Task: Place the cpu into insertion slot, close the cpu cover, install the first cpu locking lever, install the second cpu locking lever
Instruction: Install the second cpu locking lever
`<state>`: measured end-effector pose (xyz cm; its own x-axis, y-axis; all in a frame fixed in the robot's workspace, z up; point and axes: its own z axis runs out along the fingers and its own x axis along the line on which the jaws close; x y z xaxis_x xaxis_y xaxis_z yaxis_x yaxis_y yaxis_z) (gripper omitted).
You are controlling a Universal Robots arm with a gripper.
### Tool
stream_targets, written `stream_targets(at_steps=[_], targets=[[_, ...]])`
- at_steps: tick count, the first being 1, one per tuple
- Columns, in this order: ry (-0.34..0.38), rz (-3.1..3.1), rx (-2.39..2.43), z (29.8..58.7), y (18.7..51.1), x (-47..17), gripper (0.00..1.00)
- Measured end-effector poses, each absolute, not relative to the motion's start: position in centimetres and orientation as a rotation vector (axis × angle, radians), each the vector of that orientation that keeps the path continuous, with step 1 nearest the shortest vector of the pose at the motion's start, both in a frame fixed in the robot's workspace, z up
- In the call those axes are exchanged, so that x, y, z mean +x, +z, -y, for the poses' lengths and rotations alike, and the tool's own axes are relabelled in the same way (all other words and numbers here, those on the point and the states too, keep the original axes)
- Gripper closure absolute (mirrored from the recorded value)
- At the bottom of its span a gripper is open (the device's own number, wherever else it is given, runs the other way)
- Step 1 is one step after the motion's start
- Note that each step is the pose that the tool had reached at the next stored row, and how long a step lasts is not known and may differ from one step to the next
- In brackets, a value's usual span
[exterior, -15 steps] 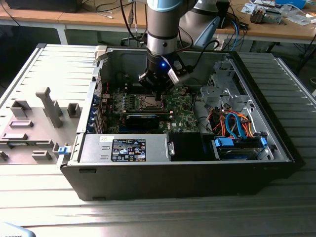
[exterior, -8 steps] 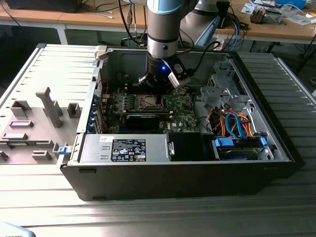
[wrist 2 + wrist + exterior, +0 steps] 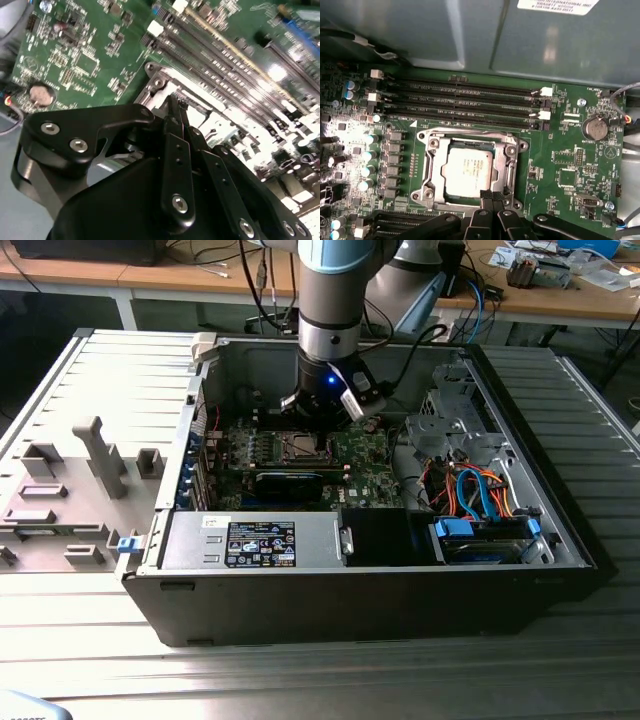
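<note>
The cpu (image 3: 468, 169), a flat square chip with a dull silver top, lies in the socket on the green motherboard (image 3: 560, 170). The cpu cover (image 3: 434, 167), a silvery frame with a cut-out centre, lies flat around the chip. My gripper (image 3: 492, 195) is shut with its black fingertips (image 3: 486, 194) pressed together, nothing visibly between them. It hovers at the socket's edge, just beside the chip. In the second wrist view the gripper (image 3: 173, 102) points down at the silvery socket frame (image 3: 160, 82). In the exterior view the gripper (image 3: 313, 438) reaches down into the open computer case (image 3: 300, 610).
Black memory slots (image 3: 465, 100) run beside the socket, and a coin battery (image 3: 595, 127) sits on the board. A grey case wall (image 3: 470, 35) rises behind the slots. The case also holds a power supply (image 3: 260, 540), orange and blue cables (image 3: 470, 490) and a black card (image 3: 290, 483).
</note>
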<state>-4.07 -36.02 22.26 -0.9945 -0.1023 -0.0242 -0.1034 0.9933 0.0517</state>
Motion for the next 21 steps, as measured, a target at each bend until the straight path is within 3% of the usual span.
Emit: stream_targets(at_steps=[1,2,21], targets=[[0.170,-3.109,-0.159,36.2,22.3,-4.1,0.89],[0.210,-3.105,-0.159,36.4,22.3,-4.1,0.89],[0.218,-3.104,-0.159,37.6,22.3,-3.9,0.89]])
